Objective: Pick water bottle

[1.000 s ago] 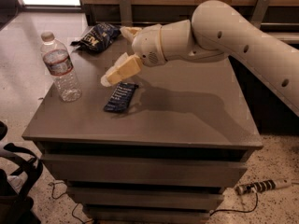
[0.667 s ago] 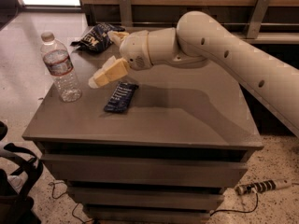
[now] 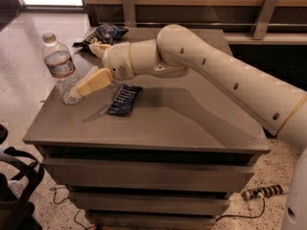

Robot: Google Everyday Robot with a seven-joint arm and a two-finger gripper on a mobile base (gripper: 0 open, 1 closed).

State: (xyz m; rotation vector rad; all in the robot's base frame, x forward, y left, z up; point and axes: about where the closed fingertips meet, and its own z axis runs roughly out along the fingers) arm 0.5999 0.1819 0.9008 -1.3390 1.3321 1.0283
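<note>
The water bottle [image 3: 59,66], clear ribbed plastic with a white cap and a white-and-red label, stands upright at the left edge of the grey cabinet top [image 3: 182,123]. My gripper [image 3: 82,72] is just to the right of the bottle, low over the top. It is open: one cream finger [image 3: 91,83] reaches down-left to the bottle's base, and the other finger [image 3: 98,49] sits farther back by the chip bag. Nothing is held between them.
A dark blue snack packet [image 3: 123,98] lies flat just right of the gripper. A dark chip bag [image 3: 103,34] lies at the back left. A wooden bench stands behind the cabinet. A black object [image 3: 14,186] is on the floor at the lower left, and a power strip [image 3: 264,192] at the lower right.
The arm has swung left across the cabinet top, bringing the gripper from above the blue packet to right beside the bottle. The bottle and packets have not moved.
</note>
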